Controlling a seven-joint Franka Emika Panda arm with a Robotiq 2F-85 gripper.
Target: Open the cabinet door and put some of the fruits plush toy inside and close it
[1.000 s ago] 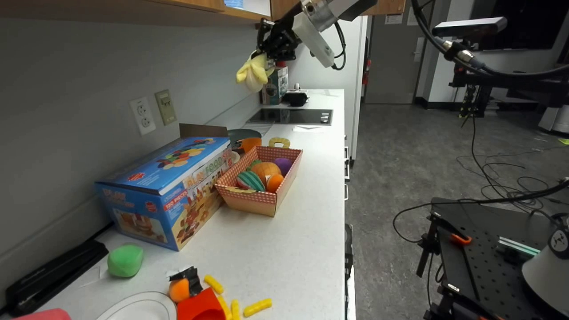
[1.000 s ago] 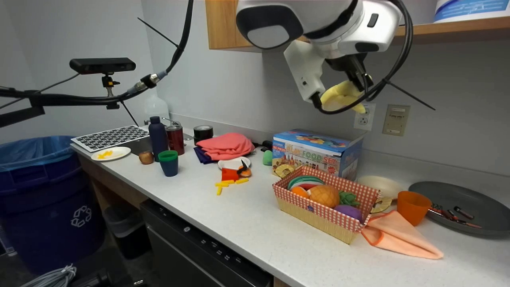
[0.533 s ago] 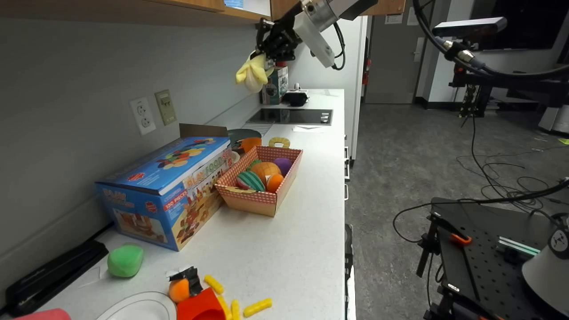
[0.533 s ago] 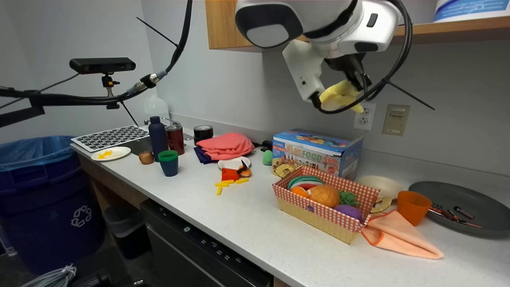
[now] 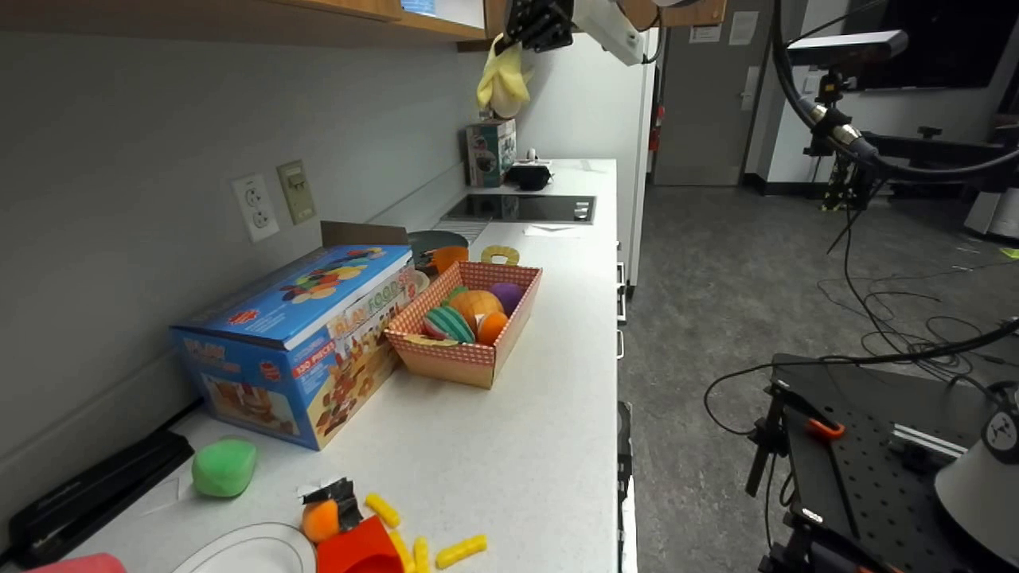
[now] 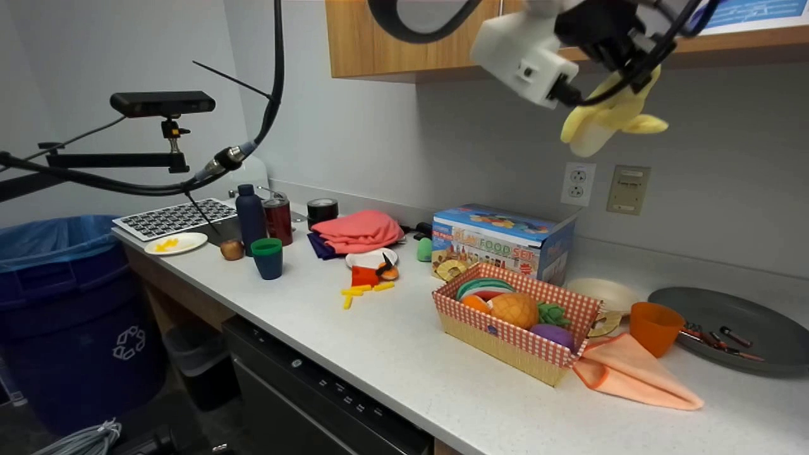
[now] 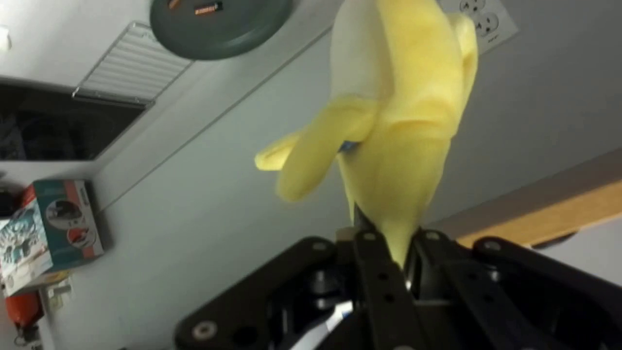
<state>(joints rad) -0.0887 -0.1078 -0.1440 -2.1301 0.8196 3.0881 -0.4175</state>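
My gripper is shut on the narrow end of a yellow and white banana plush, which hangs in the air. The banana shows in both exterior views, high above the counter and just under the cabinet. Light tan cabinet door panels show only their lower part. Beside them a section stands open, with a blue and white item inside. More plush fruits lie in the red-checked basket: a pineapple, a watermelon slice, an orange and a purple one.
A blue play food box stands by the wall behind the basket. A dark plate, an orange cup and a green toy lie on the counter. The cabinet's wooden bottom edge is close to my gripper. A cable loops past the wrist.
My gripper has moved up, and to the right in both exterior views, carrying the banana with it toward the cabinet's underside. The fruits in the basket have not moved.
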